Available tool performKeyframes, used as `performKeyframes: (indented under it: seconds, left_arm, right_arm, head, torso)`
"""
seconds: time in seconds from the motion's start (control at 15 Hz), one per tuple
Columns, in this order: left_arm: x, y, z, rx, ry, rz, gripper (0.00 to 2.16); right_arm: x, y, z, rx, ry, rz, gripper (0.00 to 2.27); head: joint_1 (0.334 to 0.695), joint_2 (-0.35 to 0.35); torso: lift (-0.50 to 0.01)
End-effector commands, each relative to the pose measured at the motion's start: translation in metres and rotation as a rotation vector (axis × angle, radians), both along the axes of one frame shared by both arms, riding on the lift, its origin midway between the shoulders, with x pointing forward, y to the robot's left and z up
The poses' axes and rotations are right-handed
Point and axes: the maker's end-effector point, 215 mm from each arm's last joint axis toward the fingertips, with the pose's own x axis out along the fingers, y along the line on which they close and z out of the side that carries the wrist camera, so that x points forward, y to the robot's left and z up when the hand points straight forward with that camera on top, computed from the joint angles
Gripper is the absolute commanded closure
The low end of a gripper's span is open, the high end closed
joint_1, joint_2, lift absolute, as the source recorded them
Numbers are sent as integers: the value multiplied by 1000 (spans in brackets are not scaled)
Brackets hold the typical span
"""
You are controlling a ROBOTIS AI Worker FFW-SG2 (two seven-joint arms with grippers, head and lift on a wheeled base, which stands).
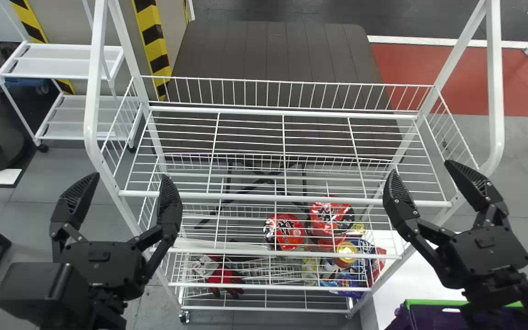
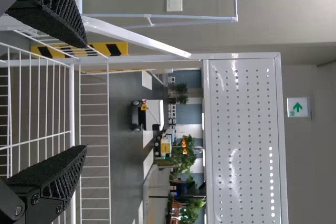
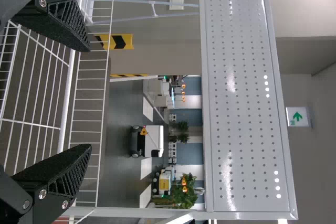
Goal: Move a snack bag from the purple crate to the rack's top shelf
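"So, what's there?"

"One white rack (image 1: pixel 495 91), one purple crate (image 1: pixel 438 318) low at right, two grippers, left (image 1: pixel 129 176) and right (image 1: pixel 421 167), and two round red packets (image 1: pixel 291 231) on a lower shelf (image 1: pixel 287 253)."

"The snack bag?"

"Can't tell; the right arm (image 1: pixel 493 288) covers part of the crate."

"Views?"

"Head has the crate; wrists add a perforated panel (image 2: pixel 241 129)."

"Room?"

"Wide between grippers, jaws apart on both, near the top shelf's (image 1: pixel 287 198) front corners."
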Motion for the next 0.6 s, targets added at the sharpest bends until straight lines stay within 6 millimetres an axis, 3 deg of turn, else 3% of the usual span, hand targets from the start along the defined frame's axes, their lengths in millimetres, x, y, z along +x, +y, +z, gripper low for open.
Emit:
performKeyframes:
  seconds: [0.0, 0.53]
  left_arm:
    - [-1, -1, -2, -1, 5, 0, 137]
    - [-1, -5, 0, 5, 1, -4, 137]
  right_arm:
    - [2, -8, -1, 21, 11, -11, 194]
    - [2, -4, -3, 10, 33, 20, 194]
  head:
    - [695, -40]
    - [695, -59]
  torso:
    - [0]
    - [0]
